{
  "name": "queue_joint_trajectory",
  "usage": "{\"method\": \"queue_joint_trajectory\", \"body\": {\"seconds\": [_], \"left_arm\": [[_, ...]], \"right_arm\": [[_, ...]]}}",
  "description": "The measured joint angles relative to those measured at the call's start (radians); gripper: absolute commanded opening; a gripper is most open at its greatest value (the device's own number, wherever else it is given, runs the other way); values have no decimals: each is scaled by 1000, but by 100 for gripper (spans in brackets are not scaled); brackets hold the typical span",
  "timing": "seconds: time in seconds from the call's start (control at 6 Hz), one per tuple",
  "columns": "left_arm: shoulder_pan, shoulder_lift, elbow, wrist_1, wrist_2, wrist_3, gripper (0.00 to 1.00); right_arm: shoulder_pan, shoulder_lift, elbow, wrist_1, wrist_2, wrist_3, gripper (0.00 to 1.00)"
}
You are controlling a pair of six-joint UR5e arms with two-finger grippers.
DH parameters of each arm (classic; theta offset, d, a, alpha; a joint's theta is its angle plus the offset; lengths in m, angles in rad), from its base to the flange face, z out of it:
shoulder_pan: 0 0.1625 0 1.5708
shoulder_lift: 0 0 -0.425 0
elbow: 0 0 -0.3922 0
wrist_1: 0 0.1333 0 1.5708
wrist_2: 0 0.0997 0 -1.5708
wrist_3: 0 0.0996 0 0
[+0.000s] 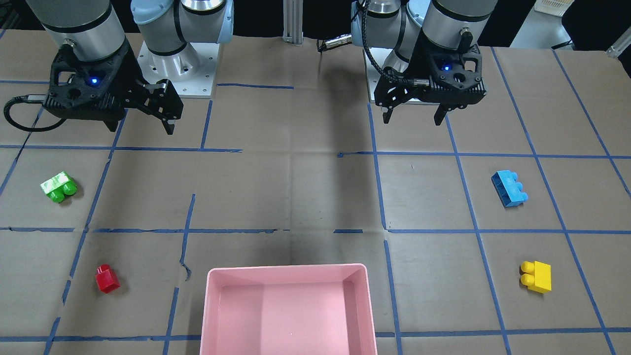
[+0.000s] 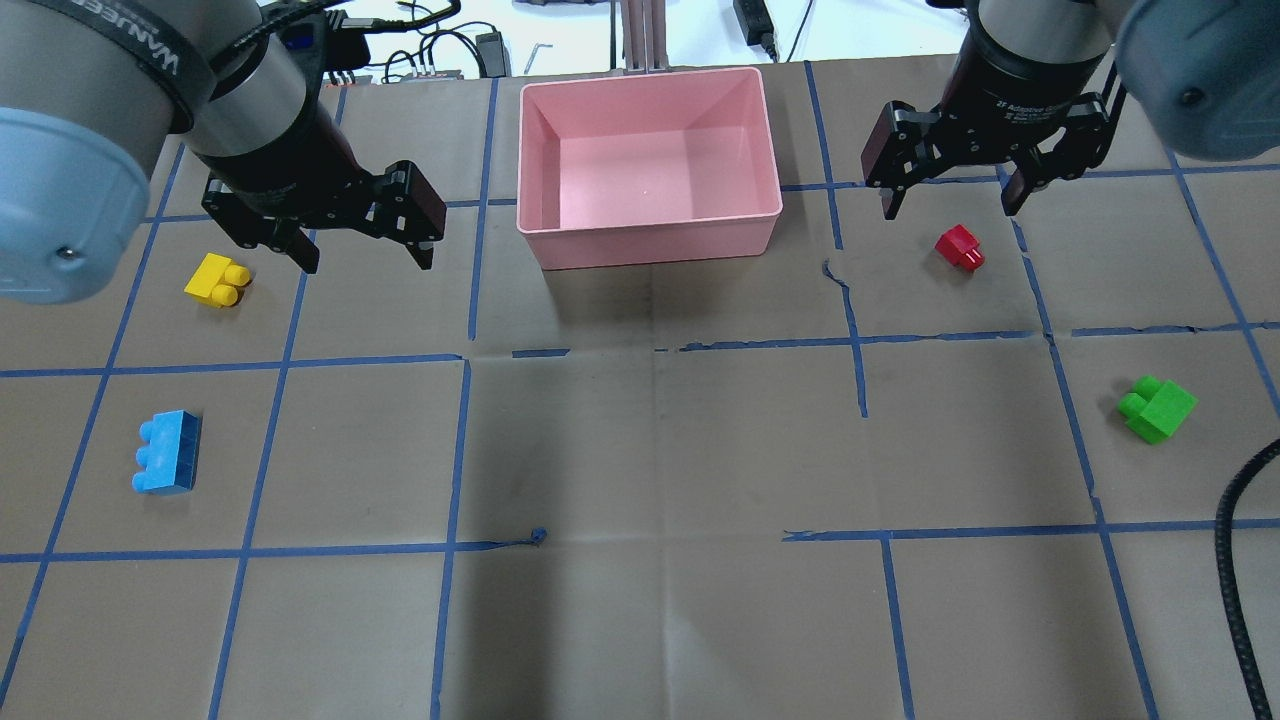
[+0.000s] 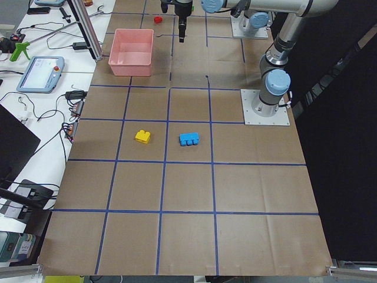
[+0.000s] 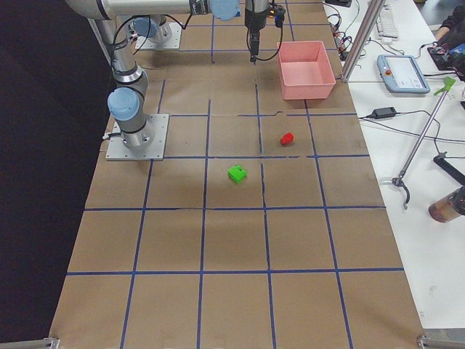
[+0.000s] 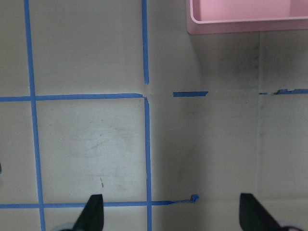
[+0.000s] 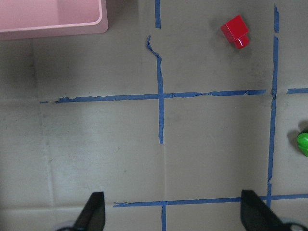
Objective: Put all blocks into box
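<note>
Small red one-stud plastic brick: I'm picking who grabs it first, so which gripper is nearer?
Right. The right gripper hangs over the small red plastic brick's side of the table; the left gripper is beyond the pink plastic tray.

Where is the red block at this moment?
In the overhead view the red block lies right of the pink box, close to the right gripper.
</note>
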Motion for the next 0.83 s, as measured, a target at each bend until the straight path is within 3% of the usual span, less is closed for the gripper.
{"method": "queue_joint_trajectory", "body": {"seconds": [0.83], "left_arm": [[-3,1,8,0,3,1,100]], "right_arm": [[-1,-1,6,12,5,8,100]]}}
